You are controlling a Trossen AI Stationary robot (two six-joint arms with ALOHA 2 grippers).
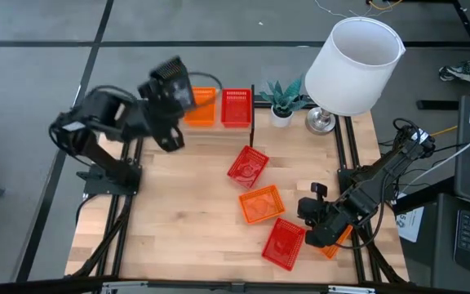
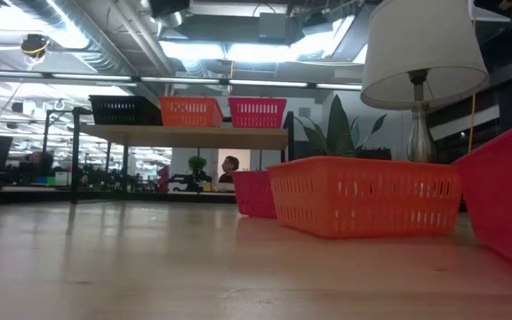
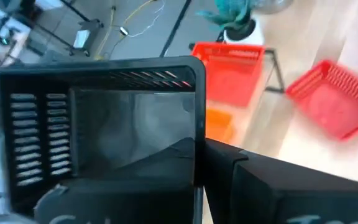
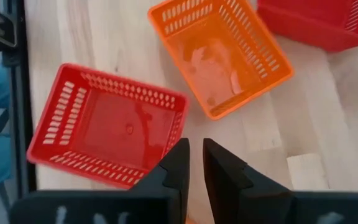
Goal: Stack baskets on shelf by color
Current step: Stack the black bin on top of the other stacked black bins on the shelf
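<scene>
Black basket point(image 3: 98, 130) in left claw point(image 3: 194, 155), far rim blurred.

The near left half of the desk point(image 1: 161, 220) lies bare, giving open passage. Toward the right, a red basket point(image 1: 247, 166), an orange basket point(image 1: 260, 205) and another red basket point(image 1: 284, 243) crowd the surface in a loose diagonal. At the back, the shelf point(image 2: 185, 135) carries baskets on top, while a lamp point(image 1: 353, 65) and small plant point(image 1: 282, 100) block the far right corner.
</scene>
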